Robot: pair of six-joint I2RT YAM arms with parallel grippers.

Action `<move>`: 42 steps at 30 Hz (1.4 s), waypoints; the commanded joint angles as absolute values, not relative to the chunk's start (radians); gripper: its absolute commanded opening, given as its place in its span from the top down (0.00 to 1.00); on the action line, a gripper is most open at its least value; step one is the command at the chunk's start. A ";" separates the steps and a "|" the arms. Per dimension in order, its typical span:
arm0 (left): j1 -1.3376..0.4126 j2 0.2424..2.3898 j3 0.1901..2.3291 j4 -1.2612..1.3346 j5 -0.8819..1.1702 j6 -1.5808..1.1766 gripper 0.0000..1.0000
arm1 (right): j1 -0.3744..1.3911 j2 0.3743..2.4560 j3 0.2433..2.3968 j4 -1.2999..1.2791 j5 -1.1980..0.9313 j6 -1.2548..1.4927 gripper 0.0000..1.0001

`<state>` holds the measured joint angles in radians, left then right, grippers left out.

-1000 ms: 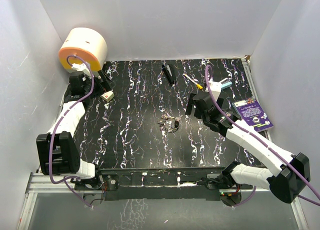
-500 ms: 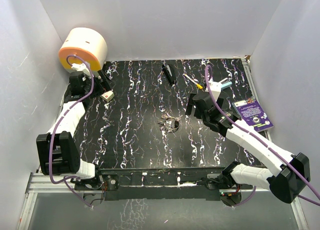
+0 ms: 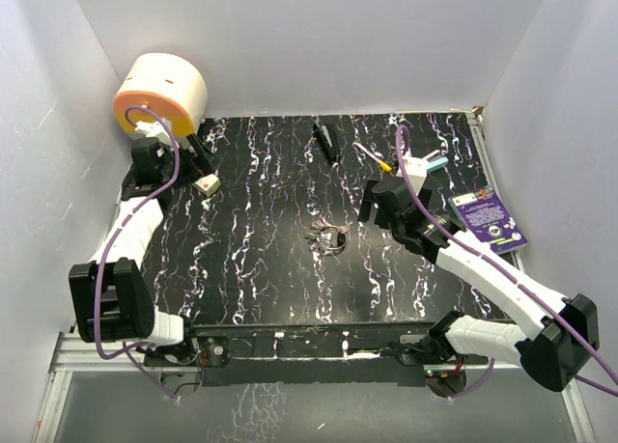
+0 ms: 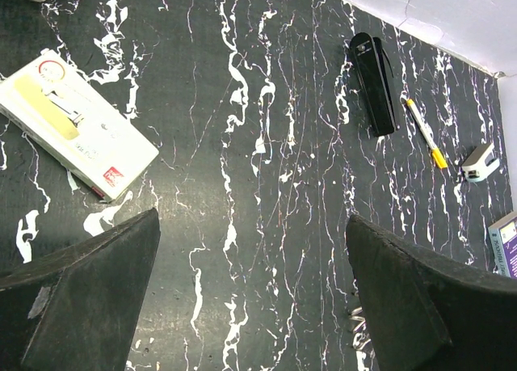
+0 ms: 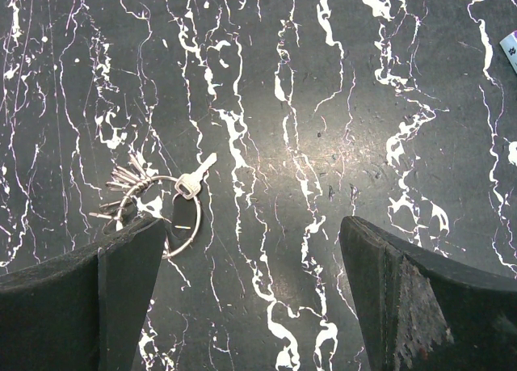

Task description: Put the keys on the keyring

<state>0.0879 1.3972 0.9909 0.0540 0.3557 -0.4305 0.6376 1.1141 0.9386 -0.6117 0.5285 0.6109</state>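
The keyring (image 5: 199,218) is a thin silvery wire ring lying flat on the black marbled table (image 3: 261,260). One key (image 5: 194,175) hangs on it by its head, and a bunch of keys (image 5: 121,179) fans out at its upper left. In the top view the ring (image 3: 336,240) and keys (image 3: 315,236) lie mid-table. My right gripper (image 5: 250,306) is open and empty, with its left finger (image 5: 113,290) over the ring's lower edge; in the top view (image 3: 370,207) it is just right of the ring. My left gripper (image 4: 254,306) is open and empty, far left at the back (image 3: 198,161). Key tips (image 4: 355,318) peek beside its right finger.
A white box (image 4: 77,124) lies near the left gripper (image 3: 206,184). A black stick (image 3: 326,142), a yellow-handled tool (image 3: 372,156) and a small white-teal object (image 3: 425,163) lie at the back. A purple box (image 3: 491,221) lies at the right. An orange-cream roll (image 3: 159,96) sits in the back left corner.
The left arm has shifted very slightly. The right arm, keys and keyring have not moved.
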 commanded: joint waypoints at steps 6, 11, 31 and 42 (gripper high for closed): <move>0.097 1.364 0.992 0.069 0.374 -0.426 0.03 | 0.638 1.121 0.943 -0.589 0.554 0.610 0.02; 0.097 1.364 0.988 0.071 0.373 -0.425 0.03 | 0.638 1.126 0.952 -0.589 0.554 0.610 0.02; 0.100 1.359 0.984 0.074 0.377 -0.430 0.03 | 0.637 1.100 0.926 -0.589 0.554 0.610 0.02; 0.104 1.360 0.983 0.077 0.379 -0.431 0.03 | 0.638 1.153 0.962 -0.589 0.554 0.610 0.02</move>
